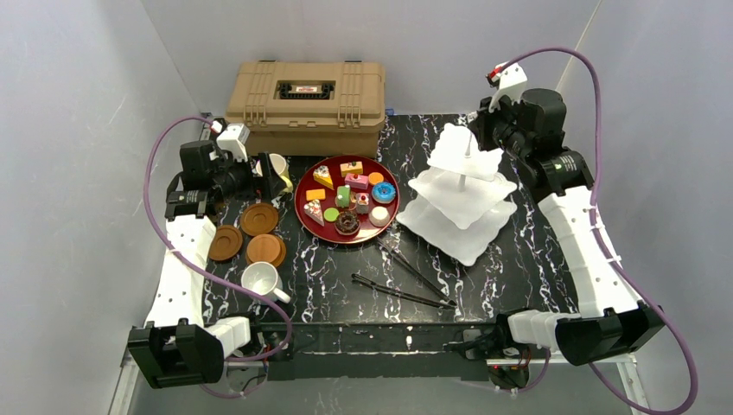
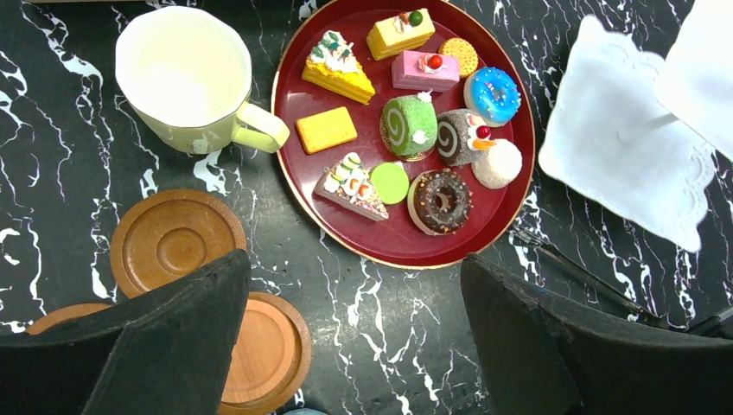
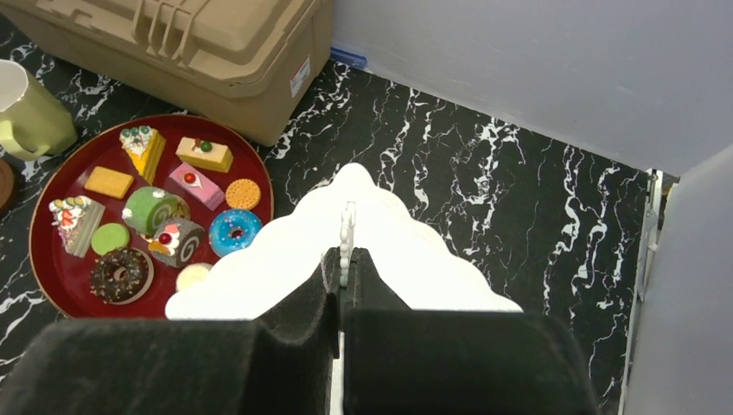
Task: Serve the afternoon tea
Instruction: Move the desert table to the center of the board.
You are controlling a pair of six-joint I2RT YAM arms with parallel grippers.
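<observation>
My right gripper (image 3: 342,275) sits at the top of the white stand (image 3: 406,251), fingers pressed onto the thin centre post (image 3: 347,226) and pinching it. That arm stretches far up the right side, its wrist turned in over the top tier. My left gripper (image 2: 353,277) hangs spread wide above the table, holding nothing. The saucers (image 2: 177,242) lie partly under one finger, the yellow mug (image 2: 177,73) beyond them, and the cakes (image 2: 411,125) on the red tray (image 2: 493,212) ahead. The left arm reaches forward along the left edge.
</observation>
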